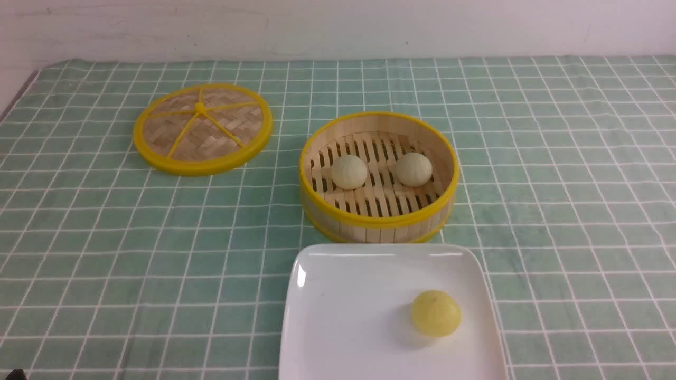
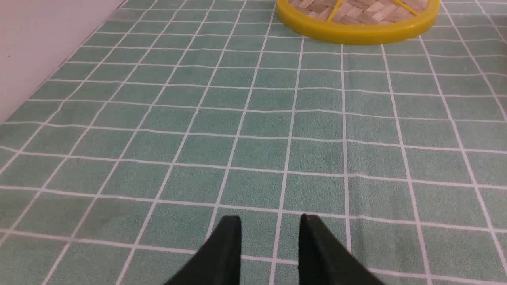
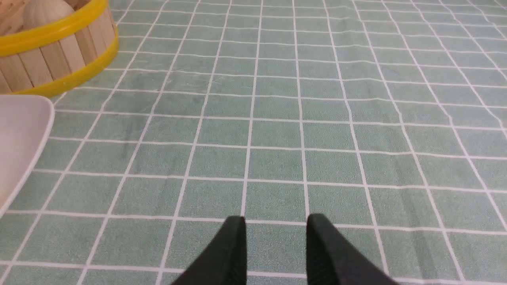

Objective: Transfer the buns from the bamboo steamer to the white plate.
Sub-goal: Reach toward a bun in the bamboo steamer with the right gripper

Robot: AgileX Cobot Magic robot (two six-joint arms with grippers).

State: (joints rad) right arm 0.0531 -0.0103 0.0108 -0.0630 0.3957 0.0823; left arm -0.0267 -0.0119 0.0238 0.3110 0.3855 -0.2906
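**Both sets of jaws apart over the cloth, well clear of the steamer**

I see the green checked tablecloth across the whole scene; nearest me the white plate lies flat, its far edge just beside the bamboo steamer, which stands upright, open side up; the woven lid lies flat, apart to the steamer's left. On the slotted floor sit the left bun and the right bun, side by side without touching, their row running left to right; each is round, so I make out no long axis, and the pleats are too faint to tell a facing. A yellow bun rests on the plate's right half. The left gripper hangs over cloth, jaws apart and empty, the lid's rim well ahead; the right gripper likewise, jaws apart and empty, the steamer and its load well apart from it.
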